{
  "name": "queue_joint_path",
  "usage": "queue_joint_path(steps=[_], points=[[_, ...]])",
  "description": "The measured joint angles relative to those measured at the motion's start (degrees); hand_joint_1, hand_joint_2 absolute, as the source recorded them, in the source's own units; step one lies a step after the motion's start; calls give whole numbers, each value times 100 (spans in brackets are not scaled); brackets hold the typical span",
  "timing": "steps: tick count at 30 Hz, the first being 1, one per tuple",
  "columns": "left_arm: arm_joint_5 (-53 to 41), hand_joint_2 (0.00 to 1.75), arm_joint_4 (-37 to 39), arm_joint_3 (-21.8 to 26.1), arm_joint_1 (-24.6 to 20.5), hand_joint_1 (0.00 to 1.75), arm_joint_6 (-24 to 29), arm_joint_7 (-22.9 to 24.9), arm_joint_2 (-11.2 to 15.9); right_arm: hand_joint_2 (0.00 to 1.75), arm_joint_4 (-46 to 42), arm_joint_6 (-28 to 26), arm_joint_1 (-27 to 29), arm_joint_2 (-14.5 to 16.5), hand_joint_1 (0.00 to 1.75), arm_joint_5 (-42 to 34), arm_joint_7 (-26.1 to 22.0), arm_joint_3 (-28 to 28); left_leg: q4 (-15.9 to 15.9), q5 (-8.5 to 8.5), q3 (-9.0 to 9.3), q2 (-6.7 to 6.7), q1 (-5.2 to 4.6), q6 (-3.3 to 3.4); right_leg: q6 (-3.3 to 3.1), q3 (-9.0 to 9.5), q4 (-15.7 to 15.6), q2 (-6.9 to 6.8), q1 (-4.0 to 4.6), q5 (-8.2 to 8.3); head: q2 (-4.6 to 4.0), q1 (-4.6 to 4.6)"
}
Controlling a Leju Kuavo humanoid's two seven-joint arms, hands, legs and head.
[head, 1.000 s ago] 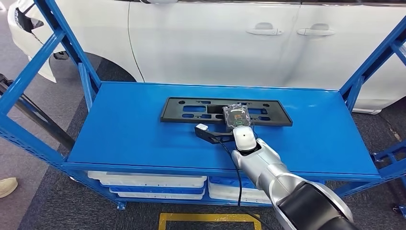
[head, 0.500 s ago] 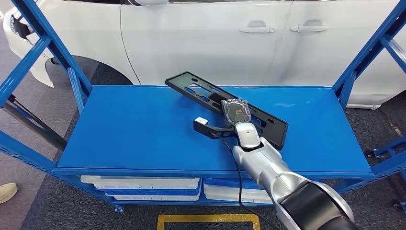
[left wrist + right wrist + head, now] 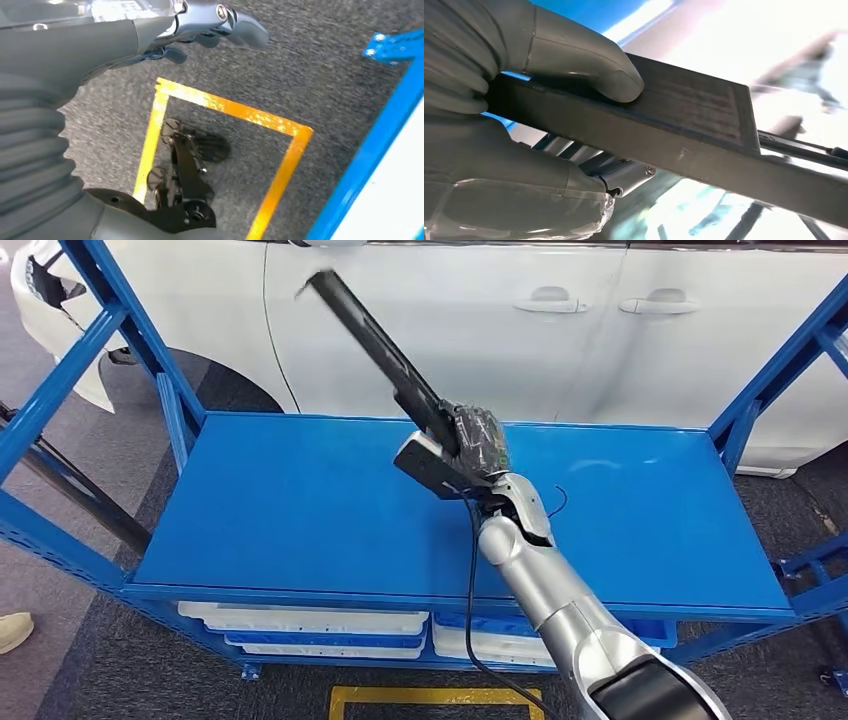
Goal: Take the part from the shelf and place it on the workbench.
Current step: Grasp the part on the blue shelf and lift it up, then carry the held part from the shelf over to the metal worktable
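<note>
Part [image 3: 385,350], long, stiff and likely light, angled toward 10 o'clock, clamped near its middle by right hand [image 3: 478,445]; left hand [image 3: 210,25] hung loose, holding nothing.

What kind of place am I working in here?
Probably a car assembly or service workshop: a white car stands behind the blue steel shelf, the right hand holds a long black part, and yellow floor tape marks a station.
</note>
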Motion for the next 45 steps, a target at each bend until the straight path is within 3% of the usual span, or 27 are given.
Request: queue_joint_path(steps=[2,4,6,8,10,11,12,13,15,17,21,23,26,27,28,31,33,36,37,39,41,42,43,45], points=[[119,175,0,63,-2,0,65,-137,-5,175,-972,557,305,-19,175,-1779,-594,-103,23,-25,-10,-24,-19,-53,-43,240,-525,-6,19,162,1,-4],[279,175,0,171,0,0,184,-311,-9,175,-1963,1429,604,-74,175,-3610,-893,-166,7,-31,-5,-37,-26,-121,-93,263,-599,-6,47,157,1,-7],[365,175,0,252,2,0,248,-463,-15,175,-2773,2432,833,-195,175,-4877,-1029,-190,24,-83,1,-26,-19,-185,-157,300,-649,-12,27,169,0,-10],[364,175,0,283,-3,0,203,-498,-16,175,-3477,3243,1044,-306,175,-5477,-1255,-196,391,-337,-137,-1,-15,-223,-219,348,-705,-22,1,184,0,-31],[326,175,0,288,-9,0,118,-507,-17,175,-4074,3738,1257,-386,175,-5638,-1463,-188,1155,-705,-466,13,-10,-243,-255,367,-709,-24,19,171,0,-44],[307,175,0,288,-10,0,88,-520,-17,175,-4310,3901,1351,-427,175,-5659,-1528,-181,1471,-803,-611,14,-8,-250,-266,374,-706,-23,30,164,0,-44],[289,175,0,287,-11,0,72,-532,-17,175,-4509,4023,1428,-469,175,-5666,-1571,-171,1608,-799,-675,15,-8,-250,-272,384,-703,-19,39,156,0,-43],[269,175,0,286,-13,0,72,-534,-17,175,-4677,4106,1487,-507,175,-5663,-1597,-161,1506,-684,-627,15,-8,-243,-274,396,-698,-11,46,148,0,-44],[221,175,0,283,-23,0,99,-510,-12,175,-4950,4194,1560,-568,175,-5648,-1630,-142,771,-301,-274,15,-12,-199,-261,424,-680,8,51,131,0,-44],[193,175,0,279,-45,0,123,-457,-5,175,-5132,4245,1586,-615,175,-5632,-1660,-125,142,-80,26,9,-37,-142,-219,417,-643,24,69,125,0,-41],[159,175,0,270,-65,0,174,-346,2,175,-5257,4276,1579,-688,175,-5544,-1653,-33,-17,-6,60,9,-39,-35,-99,380,-616,31,75,117,0,-40],[150,175,0,266,-79,0,212,-327,1,175,-5267,4236,1560,-726,175,-5470,-1625,10,-73,65,34,24,-9,37,-44,271,-312,23,64,-173,0,-21],[154,175,0,265,-90,0,256,-313,1,175,-5268,4062,1556,-779,175,-5311,-1592,79,-63,147,-83,39,-16,72,25,-75,721,15,11,-815,0,-2],[156,175,0,265,-89,0,267,-308,1,175,-5267,3987,1561,-788,175,-5252,-1596,98,-51,177,-133,43,-16,67,44,-93,883,12,-7,-867,0,-2],[158,175,0,265,-89,0,279,-304,-1,175,-5267,3916,1563,-794,175,-5197,-1612,113,-34,206,-187,44,-14,56,58,-7,836,9,-26,-810,0,-2],[151,175,0,263,-89,0,294,-296,-7,175,-5282,3791,1563,-801,175,-5091,-1684,154,31,283,-319,33,-6,-12,62,694,-209,6,-57,-427,1,-4],[141,175,0,262,-89,0,295,-281,-7,175,-5304,3786,1563,-808,175,-5064,-1708,180,45,344,-355,24,-9,-90,26,922,-625,19,-27,-340,1,-6],[123,175,0,260,-81,0,304,-248,-4,175,-5304,3993,1555,-830,175,-5233,-1667,220,16,429,-387,17,5,-211,-88,846,-670,16,-2,-236,1,-7],[119,175,0,259,-76,0,309,-236,-4,175,-5296,4102,1549,-839,175,-5348,-1643,238,72,342,-426,18,14,-238,-141,805,-686,4,-9,-180,0,-11],[114,175,2,258,-75,0,320,-214,-7,175,-5275,4271,1536,-850,175,-5555,-1613,260,526,-126,-587,24,31,-270,-223,690,-711,-25,-19,-57,1,-27],[114,175,3,258,-76,0,332,-194,-9,175,-5250,4358,1535,-851,175,-5668,-1603,264,1281,-632,-773,27,33,-296,-253,551,-706,-37,3,49,1,-38],[115,175,3,258,-77,0,339,-187,-8,175,-5236,4383,1536,-852,175,-5696,-1602,264,1559,-731,-799,27,33,-305,-255,482,-700,-41,14,100,1,-36],[116,175,2,258,-77,0,349,-178,-7,175,-5224,4404,1537,-852,175,-5716,-1601,264,1650,-700,-731,26,32,-305,-251,411,-692,-43,23,150,1,-39],[109,175,2,257,-80,0,377,-158,-5,175,-5206,4461,1535,-851,175,-5749,-1596,264,1211,-439,-282,27,30,-275,-230,286,-667,-43,32,236,1,-39]])
